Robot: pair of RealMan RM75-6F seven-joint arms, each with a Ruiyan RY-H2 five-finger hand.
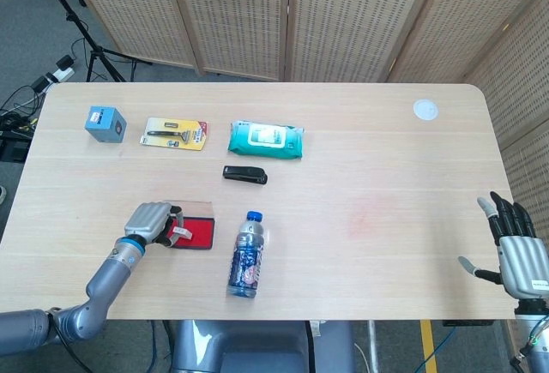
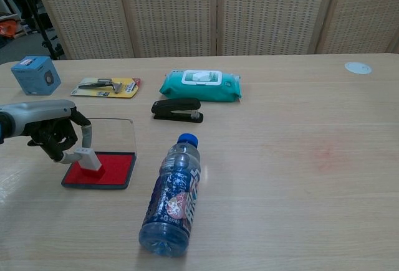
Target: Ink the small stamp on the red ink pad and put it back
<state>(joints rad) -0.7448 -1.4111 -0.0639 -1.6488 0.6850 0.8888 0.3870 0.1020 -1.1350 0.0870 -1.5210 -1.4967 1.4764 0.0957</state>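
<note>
The red ink pad (image 2: 109, 169) (image 1: 199, 234) lies open near the table's front left, its clear lid (image 2: 112, 135) folded back behind it. My left hand (image 2: 52, 135) (image 1: 150, 221) holds the small white stamp (image 2: 88, 158) between thumb and finger, and the stamp's base rests on the pad's left part. In the head view the stamp (image 1: 181, 231) shows only as a small pale piece beside the fingers. My right hand (image 1: 517, 255) hangs off the table's right front edge, fingers spread, holding nothing.
A water bottle (image 2: 173, 195) lies on its side just right of the pad. Behind stand a black stapler (image 2: 177, 110), a teal wipes pack (image 2: 199, 85), a carded razor (image 2: 105, 86) and a blue box (image 2: 35, 75). A white disc (image 2: 357, 68) sits far right.
</note>
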